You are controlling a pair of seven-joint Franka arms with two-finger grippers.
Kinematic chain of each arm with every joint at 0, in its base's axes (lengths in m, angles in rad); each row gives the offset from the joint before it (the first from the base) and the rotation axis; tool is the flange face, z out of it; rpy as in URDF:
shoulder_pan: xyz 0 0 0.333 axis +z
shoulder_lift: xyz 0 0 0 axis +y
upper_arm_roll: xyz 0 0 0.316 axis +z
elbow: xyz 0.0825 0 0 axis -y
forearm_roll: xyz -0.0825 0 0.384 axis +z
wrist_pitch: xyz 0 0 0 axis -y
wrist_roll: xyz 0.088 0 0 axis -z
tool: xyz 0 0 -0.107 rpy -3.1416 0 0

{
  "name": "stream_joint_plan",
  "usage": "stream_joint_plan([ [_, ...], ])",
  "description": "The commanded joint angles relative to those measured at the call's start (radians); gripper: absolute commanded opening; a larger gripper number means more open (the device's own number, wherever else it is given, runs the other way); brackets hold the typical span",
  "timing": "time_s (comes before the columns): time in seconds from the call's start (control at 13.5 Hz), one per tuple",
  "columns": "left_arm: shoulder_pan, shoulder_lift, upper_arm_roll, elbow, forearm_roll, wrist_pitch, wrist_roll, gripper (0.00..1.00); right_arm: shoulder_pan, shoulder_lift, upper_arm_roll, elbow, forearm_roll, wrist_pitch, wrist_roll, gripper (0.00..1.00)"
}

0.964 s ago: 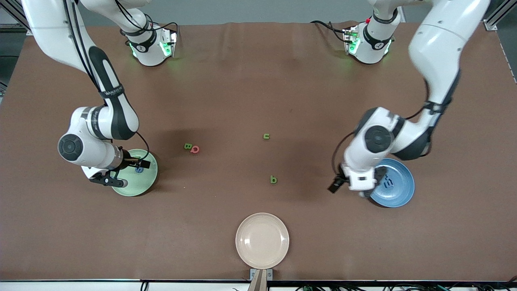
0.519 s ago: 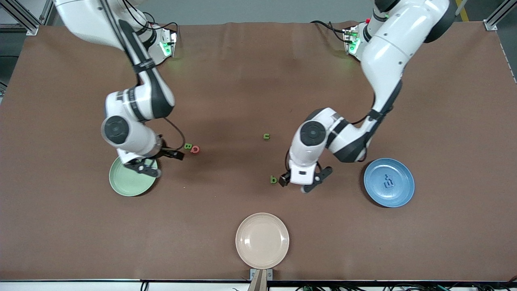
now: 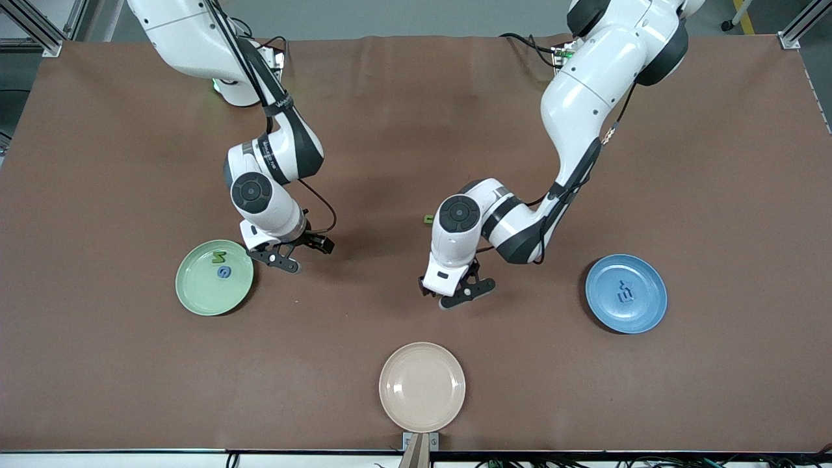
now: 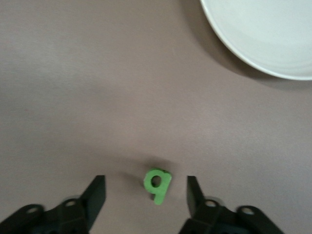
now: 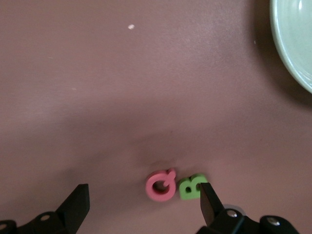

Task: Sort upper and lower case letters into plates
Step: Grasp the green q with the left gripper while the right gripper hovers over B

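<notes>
Only in wrist views: small green b [image 4: 157, 185] between spread left gripper [image 4: 145, 195]; right gripper [image 5: 144, 204] agape.

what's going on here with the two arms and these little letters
Two arms are sorting small letters into plates. The left gripper is low over the green b, fingers open on either side of it. The right gripper is open around the red Q and green B, which touch. The pale green plate holds a green N and blue G; the blue plate holds two blue letters. A green n lies on the table, and the cream plate is empty.
</notes>
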Motion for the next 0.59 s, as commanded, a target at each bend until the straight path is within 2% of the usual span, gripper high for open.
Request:
stream_joint_plan([
  [0.0, -0.028, 0.056, 0.004, 0.083, 0.009, -0.022, 0.021, 0.64, -0.001, -0.010, -0.005, -0.026, -0.001, 0.010, -0.092, 1.00],
  [0.07, -0.034, 0.062, 0.003, 0.086, 0.009, -0.022, 0.021, 0.58, -0.009, -0.010, -0.003, -0.038, -0.001, 0.011, -0.189, 1.00],
  [0.3, -0.043, 0.065, 0.007, 0.084, 0.009, -0.022, 0.020, 0.55, -0.020, -0.008, -0.005, -0.040, -0.001, 0.011, -0.340, 0.97],
  [0.52, -0.043, 0.069, 0.013, 0.083, 0.009, -0.027, 0.020, 0.50, -0.053, -0.007, -0.003, -0.048, -0.001, 0.008, -0.627, 0.97],
])
